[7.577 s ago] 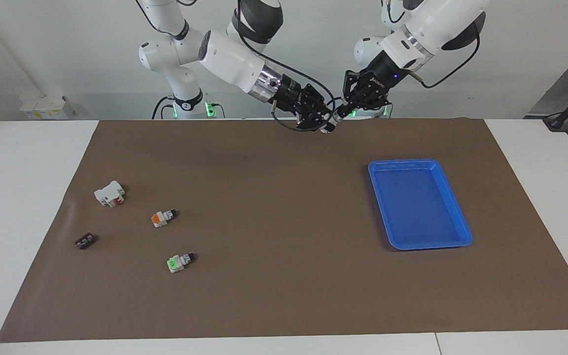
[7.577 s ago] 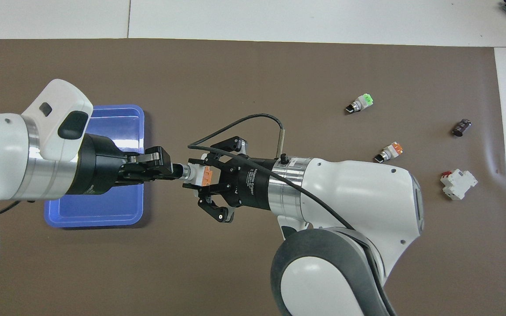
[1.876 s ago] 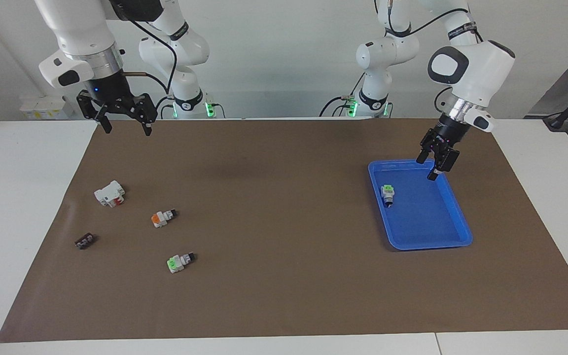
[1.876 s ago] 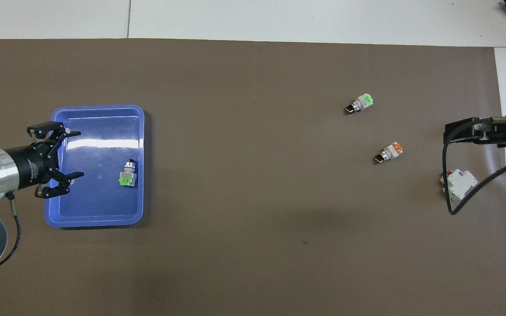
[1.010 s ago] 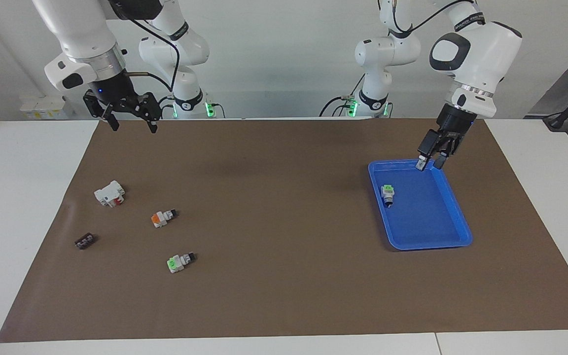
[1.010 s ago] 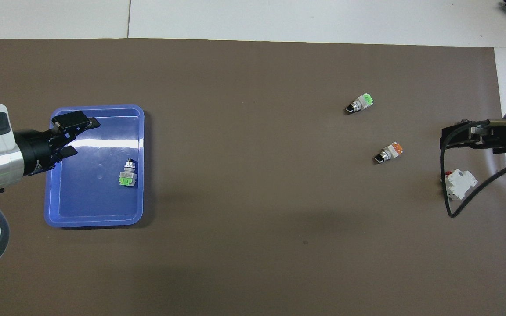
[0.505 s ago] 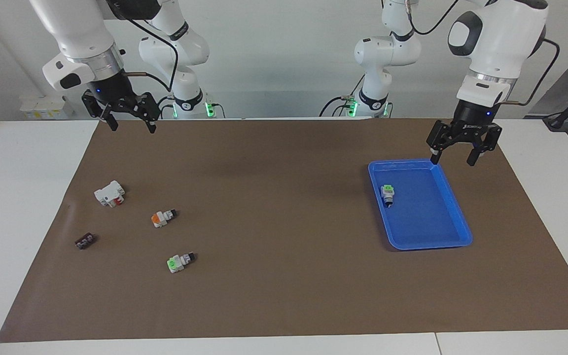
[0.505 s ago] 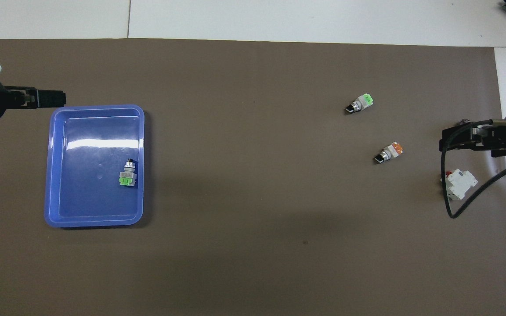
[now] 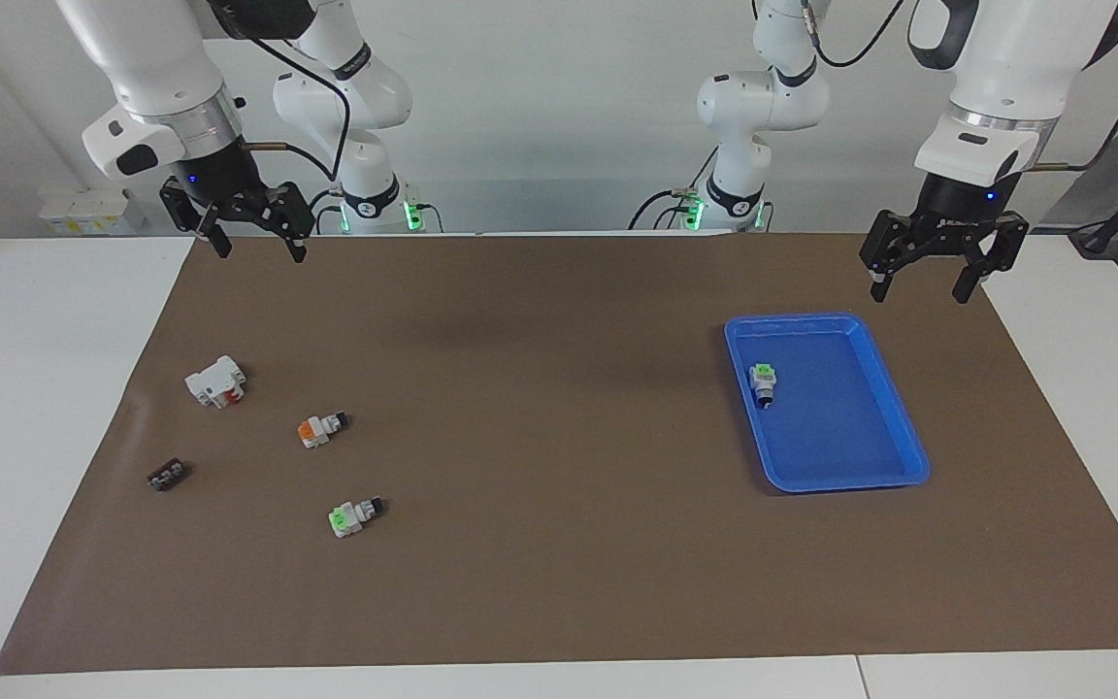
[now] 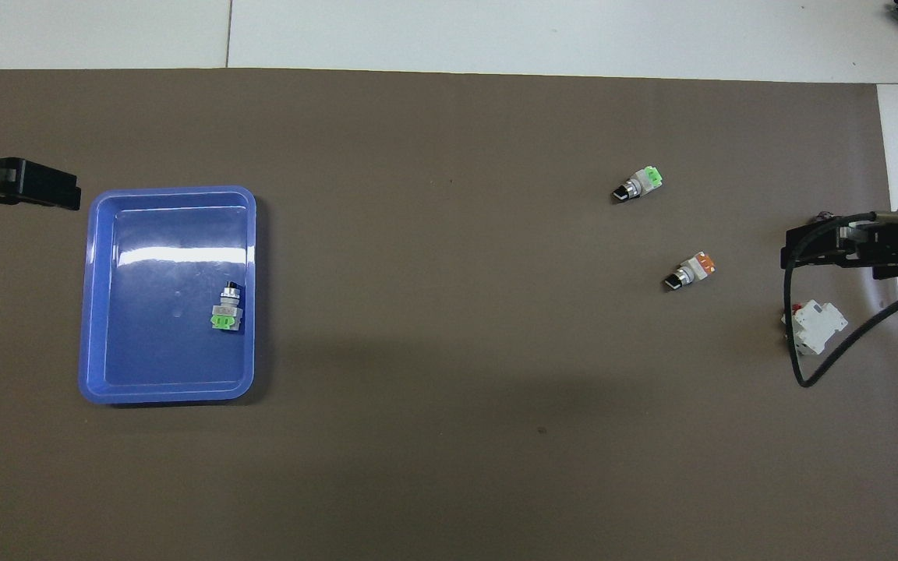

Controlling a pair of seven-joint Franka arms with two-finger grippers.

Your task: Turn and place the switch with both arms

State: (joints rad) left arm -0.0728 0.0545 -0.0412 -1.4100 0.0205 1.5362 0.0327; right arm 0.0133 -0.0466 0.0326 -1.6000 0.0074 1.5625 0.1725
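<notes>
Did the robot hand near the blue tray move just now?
Yes. The left gripper has lifted off the tray and now hangs open over the brown mat beside the tray's corner.

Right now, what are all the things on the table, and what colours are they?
Tray: one, blue, on the mat at the left arm's end.
Switch in the tray: one, white, green cap.
Switches on the mat: two, white, at the right arm's end; orange cap, green cap.
Bigger block: one, white and red, beside them.
Small piece: one, black.
Mat: one, brown.
Left gripper: open, raised near the tray.
Right gripper: open, raised, waiting.
</notes>
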